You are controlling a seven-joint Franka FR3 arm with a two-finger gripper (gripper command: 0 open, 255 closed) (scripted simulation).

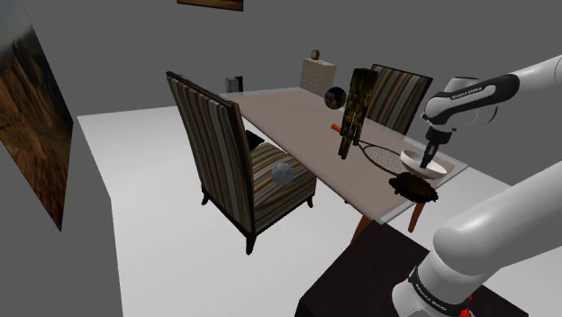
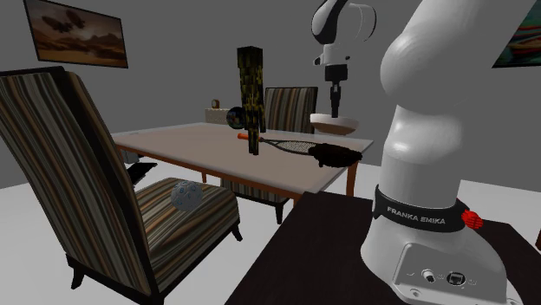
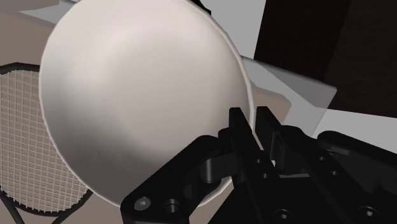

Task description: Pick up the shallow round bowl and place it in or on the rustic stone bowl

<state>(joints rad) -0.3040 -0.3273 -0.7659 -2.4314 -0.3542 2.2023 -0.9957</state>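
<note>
My black gripper [image 1: 435, 151] is shut on the rim of a shallow round white bowl [image 1: 423, 163], near the table corner closest to the stand. In the second exterior view the gripper [image 2: 335, 111] points straight down and the bowl [image 2: 334, 124] hangs a little above the tabletop. In the wrist view the bowl [image 3: 140, 95] is large and tilted, its rim clasped between the fingers of the gripper [image 3: 249, 121]. The dark rough stone bowl [image 1: 412, 186] rests on the table close to the edge, just in front of and below the white bowl; it appears again as the stone bowl [image 2: 334, 154].
A racket [image 1: 378, 155] lies on the pale table [image 1: 297, 126] beside the bowls. A tall dark mottled block [image 1: 354, 113] and a dark sphere [image 1: 334, 97] stand further along. A striped chair [image 1: 243, 162] holds a grey ball [image 1: 282, 173].
</note>
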